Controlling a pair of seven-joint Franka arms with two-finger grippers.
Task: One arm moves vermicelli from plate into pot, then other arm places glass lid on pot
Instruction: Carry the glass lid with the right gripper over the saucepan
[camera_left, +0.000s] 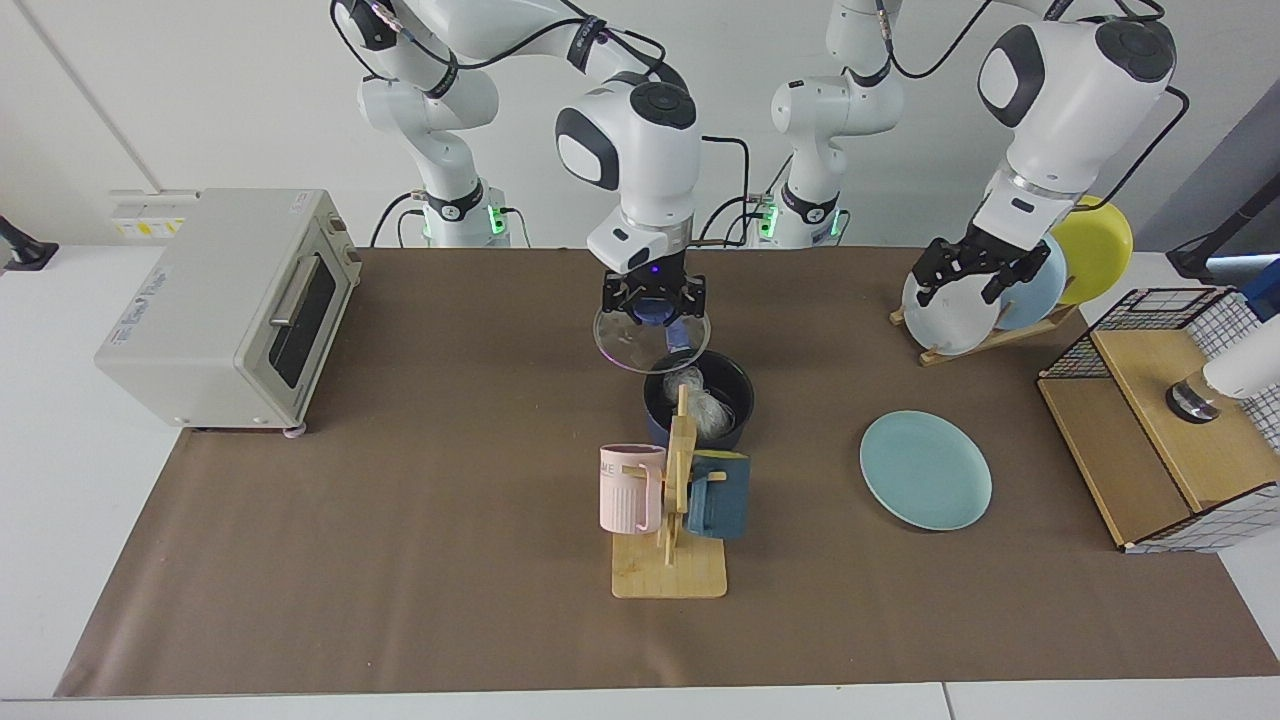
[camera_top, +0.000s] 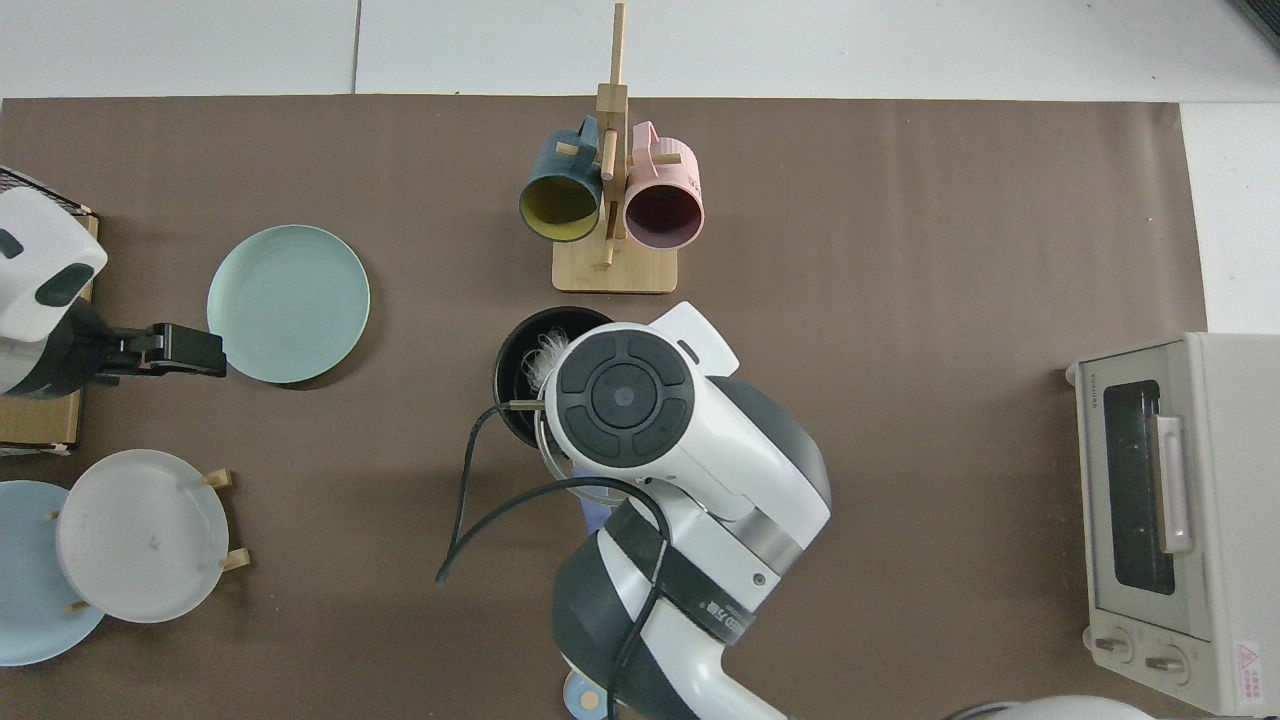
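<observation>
My right gripper (camera_left: 654, 301) is clamped on the blue knob of the glass lid (camera_left: 650, 343), which hangs over the far rim of the pot (camera_left: 698, 400). The vermicelli (camera_left: 704, 404) lies inside the pot; the pale-teal plate (camera_left: 925, 470) sits bare to the right. The lid looks off-centre toward the handle side, so if I lower it now its metal rim could catch the pot's edge and tip. My left gripper (camera_left: 968, 272) waits with fingers apart, near the plate rack (camera_left: 985, 338).
</observation>
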